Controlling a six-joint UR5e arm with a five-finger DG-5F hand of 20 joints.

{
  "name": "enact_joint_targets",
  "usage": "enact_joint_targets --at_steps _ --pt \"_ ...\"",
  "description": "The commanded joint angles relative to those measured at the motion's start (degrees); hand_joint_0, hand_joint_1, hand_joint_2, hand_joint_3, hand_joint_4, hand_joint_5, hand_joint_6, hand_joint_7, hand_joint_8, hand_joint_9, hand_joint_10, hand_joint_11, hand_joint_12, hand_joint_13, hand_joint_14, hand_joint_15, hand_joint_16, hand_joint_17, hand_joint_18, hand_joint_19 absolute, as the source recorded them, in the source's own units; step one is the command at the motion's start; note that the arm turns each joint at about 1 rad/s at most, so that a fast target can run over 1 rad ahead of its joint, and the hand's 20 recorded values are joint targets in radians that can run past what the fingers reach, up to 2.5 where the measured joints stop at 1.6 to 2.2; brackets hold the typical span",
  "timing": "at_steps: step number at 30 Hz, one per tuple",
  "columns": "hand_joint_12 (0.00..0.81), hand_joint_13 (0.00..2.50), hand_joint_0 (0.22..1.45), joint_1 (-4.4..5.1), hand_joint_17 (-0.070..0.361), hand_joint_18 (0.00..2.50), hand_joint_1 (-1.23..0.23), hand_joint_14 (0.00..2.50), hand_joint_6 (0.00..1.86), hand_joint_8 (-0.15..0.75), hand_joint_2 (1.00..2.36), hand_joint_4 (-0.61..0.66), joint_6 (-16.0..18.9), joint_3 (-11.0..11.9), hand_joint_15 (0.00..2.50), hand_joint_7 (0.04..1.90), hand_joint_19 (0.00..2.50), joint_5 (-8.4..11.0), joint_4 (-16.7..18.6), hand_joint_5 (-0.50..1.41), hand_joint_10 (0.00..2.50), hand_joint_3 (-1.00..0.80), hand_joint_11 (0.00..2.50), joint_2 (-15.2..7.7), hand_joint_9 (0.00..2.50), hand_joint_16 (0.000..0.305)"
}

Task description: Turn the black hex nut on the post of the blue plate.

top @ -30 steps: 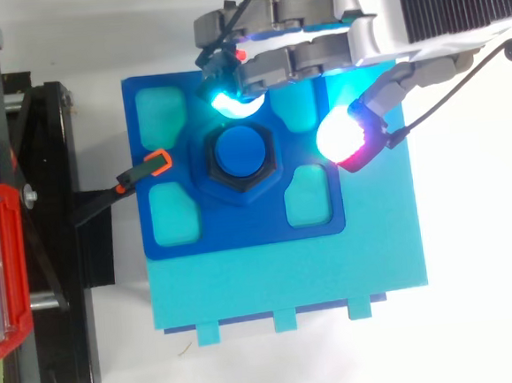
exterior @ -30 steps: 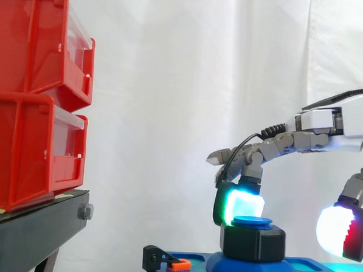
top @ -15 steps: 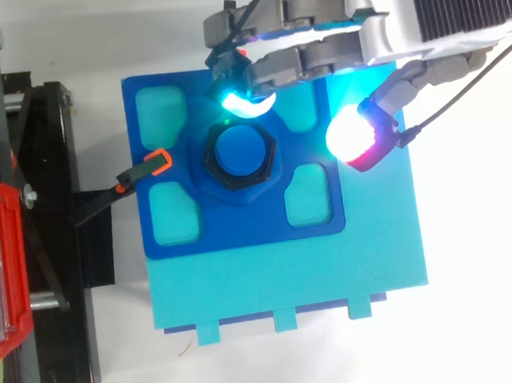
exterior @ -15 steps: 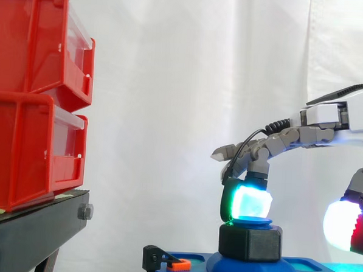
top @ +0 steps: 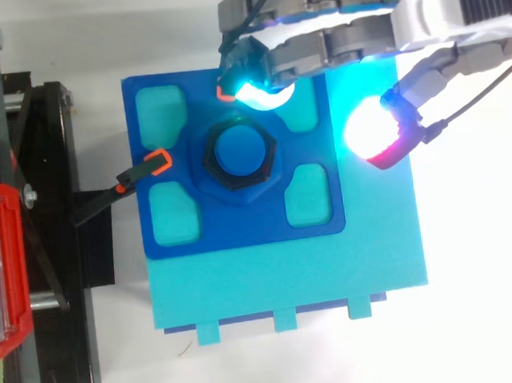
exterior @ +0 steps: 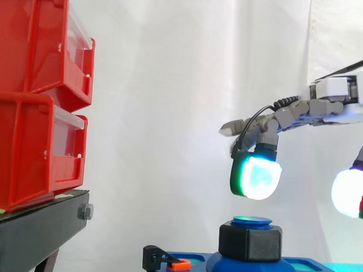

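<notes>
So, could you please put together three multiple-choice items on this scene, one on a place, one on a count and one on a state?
1. Where on the square blue plastic plate does the small orange-tipped black clamp sit?
A. At the edge facing the black stand
B. At the opposite edge
C. At its centre

2. How many red plastic bins are stacked on the stand?
A. One
B. Two
C. Four

3. How does the robot's hand stand to the black hex nut?
A. Curled round it
B. Above it, not touching
C. Pressing it from the side

Answers: 1 A, the top view shows the clamp at the plate's stand-side edge. 2 B, the side view shows one bin on top of another. 3 B, the side view shows a gap between the glowing pad and the nut.
</notes>
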Motion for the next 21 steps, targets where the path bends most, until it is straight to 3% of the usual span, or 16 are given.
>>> enact_joint_targets --at_steps 1,8,12,21 --pt "0.231 0.06 0.43 -0.03 0.081 0.16 -0.63 0.0 0.5 0.026 1.0 0.18 0.3 0.0 0.07 0.89 0.26 0.13 -0.3 -0.27 0.55 -0.5 0.26 0.5 0.0 0.036" --pt "0.23 0.06 0.43 0.15 0.081 0.16 -0.63 0.0 0.5 0.025 1.0 0.18 2.3 0.6 0.06 0.88 0.26 0.13 0.2 -0.27 0.54 -0.5 0.24 0.5 0.01 0.036" --pt "0.234 0.06 0.43 0.94 0.082 0.16 -0.63 0.0 0.5 0.025 1.0 0.18 3.5 0.6 0.06 0.88 0.25 1.27 2.7 -0.27 0.51 -0.5 0.23 0.5 0.01 0.036" --pt "0.24 0.06 0.42 2.61 0.084 0.17 -0.61 0.0 0.5 0.032 1.0 0.19 3.4 0.5 0.05 0.89 0.25 2.68 4.3 -0.27 0.51 -0.5 0.21 0.4 0.0 0.037"
